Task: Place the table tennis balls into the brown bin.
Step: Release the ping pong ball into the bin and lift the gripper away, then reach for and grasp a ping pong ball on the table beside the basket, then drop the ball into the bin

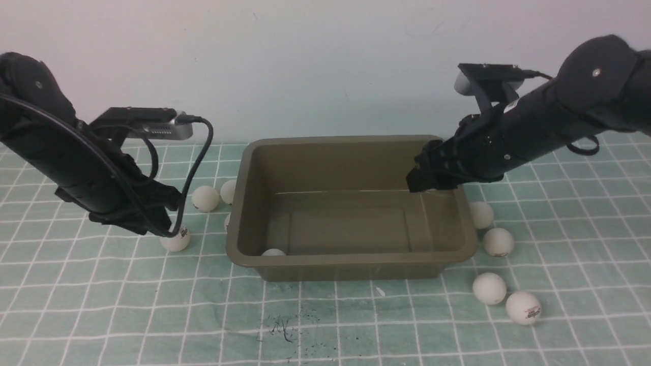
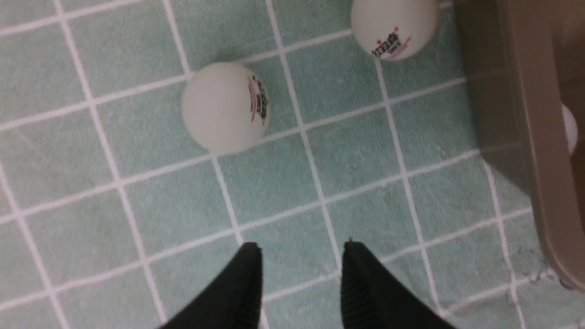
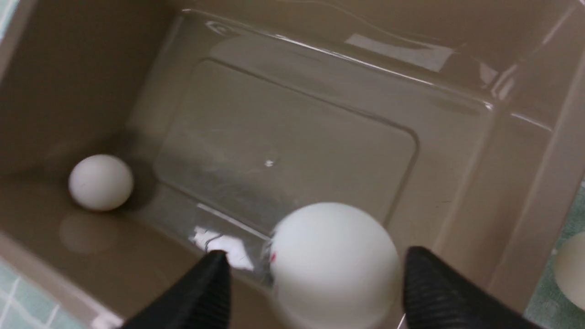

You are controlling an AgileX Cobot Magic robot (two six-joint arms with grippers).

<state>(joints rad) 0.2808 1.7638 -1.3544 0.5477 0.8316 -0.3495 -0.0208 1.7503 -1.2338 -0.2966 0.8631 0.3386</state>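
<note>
The brown bin [image 1: 244,203] stands mid-table with one table tennis ball [image 1: 273,252] in its near-left corner, also seen in the right wrist view [image 3: 100,183]. My right gripper [image 1: 418,180] hangs over the bin's right end. It is open [image 3: 315,253]: a blurred white ball [image 3: 333,269] lies between the fingers, with a gap on one side. My left gripper [image 1: 165,229] is well above the mat left of the bin, open and empty [image 2: 301,246], beside a ball [image 1: 175,239]. Two logo balls [image 2: 225,107] [image 2: 394,27] lie ahead of it.
More balls [image 1: 205,198] lie left of the bin [image 1: 228,191]. Several others lie to its right [image 1: 480,214] [image 1: 498,241] [image 1: 489,288] [image 1: 523,307]. The green checked mat [image 1: 325,325] covers the table, and a pale wall rises behind it.
</note>
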